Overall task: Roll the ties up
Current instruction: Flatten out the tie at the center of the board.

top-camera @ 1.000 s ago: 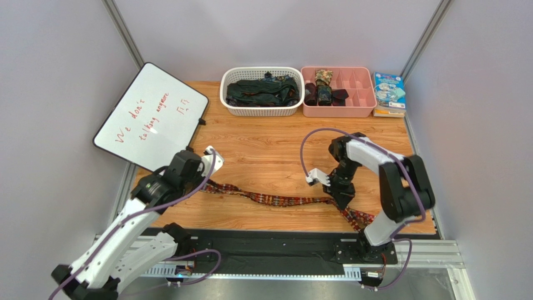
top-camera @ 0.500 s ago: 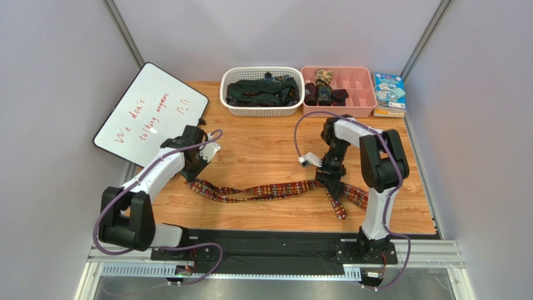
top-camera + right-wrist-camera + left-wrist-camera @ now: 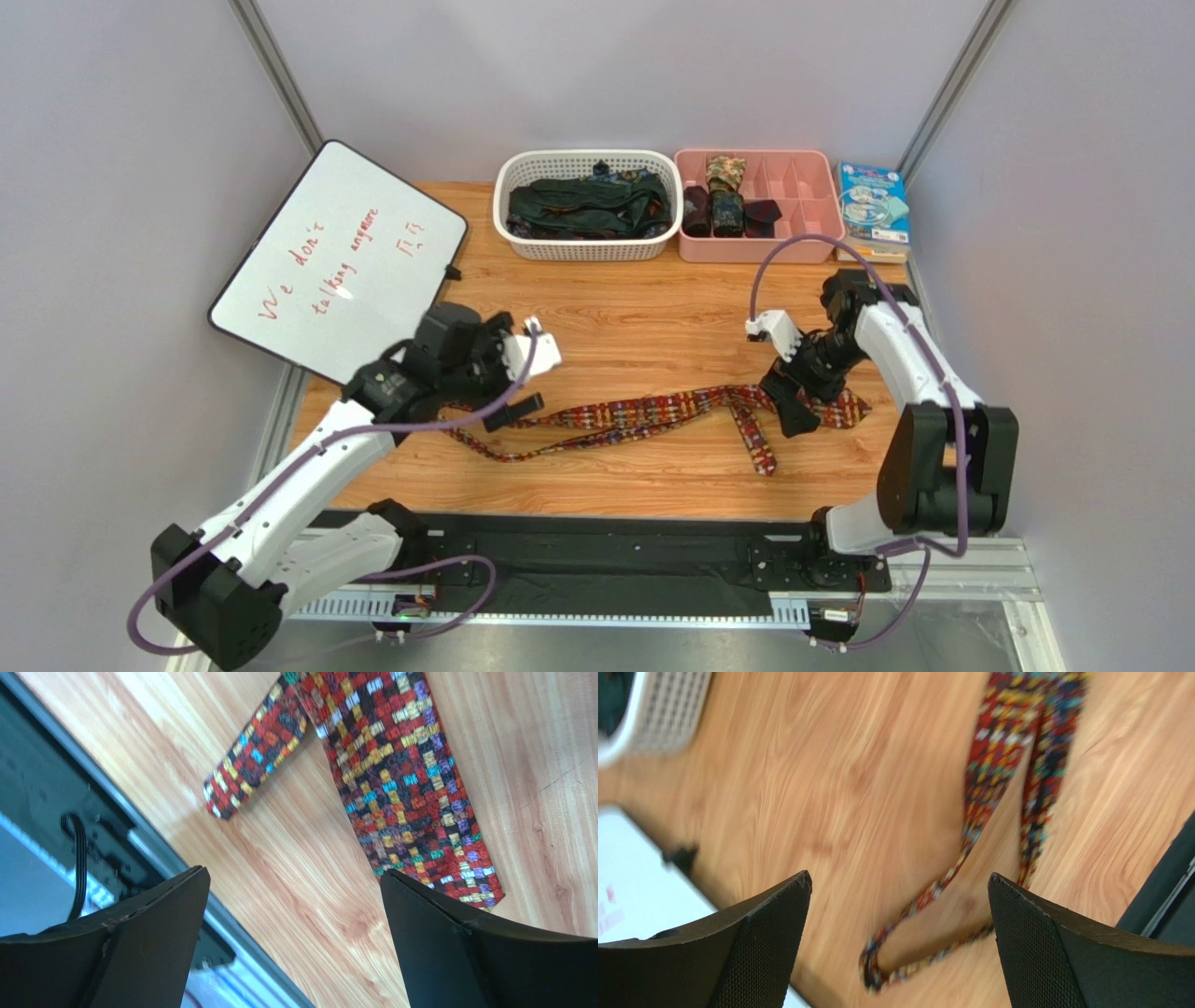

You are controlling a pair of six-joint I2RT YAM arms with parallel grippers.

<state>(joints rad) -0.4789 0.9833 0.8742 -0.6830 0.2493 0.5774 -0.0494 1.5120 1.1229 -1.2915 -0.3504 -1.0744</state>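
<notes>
At the far edge of the table [image 3: 631, 329] I see a white basket [image 3: 586, 249] heaped with dark green ties [image 3: 582, 207], loose and unrolled. Just right of it, touching or nearly so, sits a pink divided tray [image 3: 802, 254]; its left compartments hold a camouflage roll [image 3: 725, 174] at the far side and a dark roll [image 3: 727, 212] nearer, with more dark fabric on either side that I cannot make out.

The patterned tie [image 3: 645, 415] lies unrolled on the wood across the near middle of the table, running left to right between the two arms, folded back on itself at the left and kinked at the right.

My left gripper [image 3: 530, 381] is spread wide over the tie's left fold; its wrist view shows that looped end on the wood below the parted fingers [image 3: 766, 945], nothing gripped. My right gripper [image 3: 788, 403] is equally wide over the right end, where the wrist camera shows the broad tip and the narrow tip lying flat, held by nothing
</notes>
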